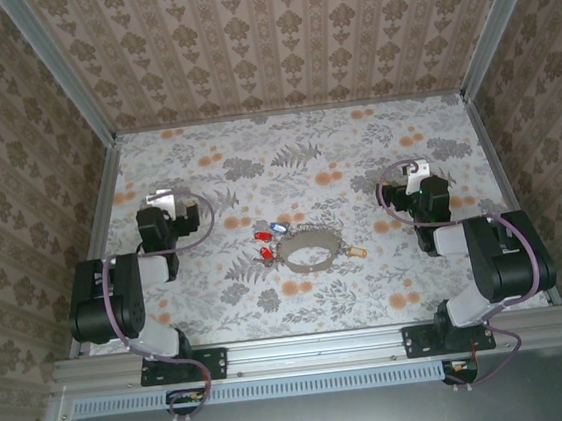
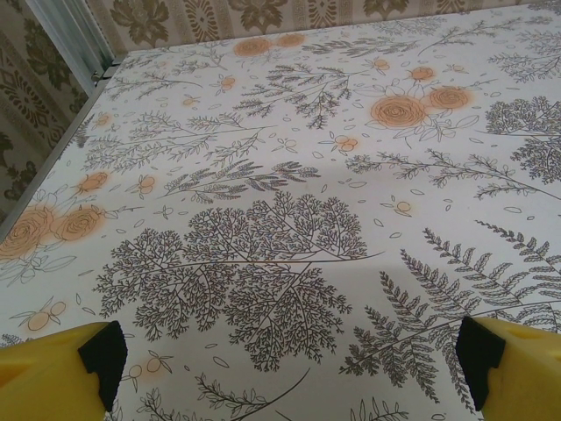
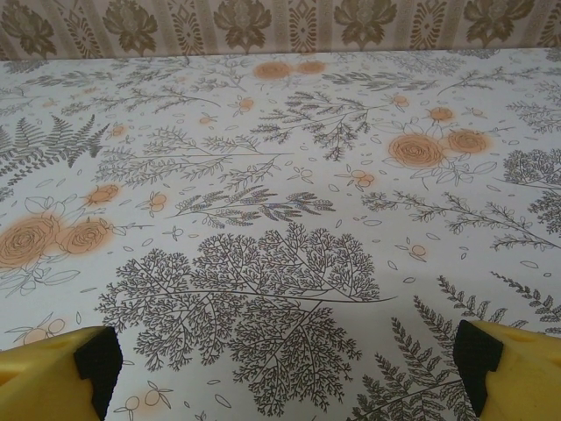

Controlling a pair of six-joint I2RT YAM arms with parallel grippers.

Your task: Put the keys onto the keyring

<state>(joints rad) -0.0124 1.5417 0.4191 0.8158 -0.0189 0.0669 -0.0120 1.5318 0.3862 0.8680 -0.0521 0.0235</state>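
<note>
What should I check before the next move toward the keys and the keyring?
1. Left gripper open, nothing between its fingers: ok.
2. Right gripper open, nothing between its fingers: ok.
3. Keyring in plain sight, lying between the two arms: ok.
4. Keys findable: ok. Red key, blue key and second red key left of the ring, pale key right of it.
5. Any key already threaded on the ring: cannot tell, too small.
6. A gripper placed over the keys: not ok, both are off to the sides.
</note>
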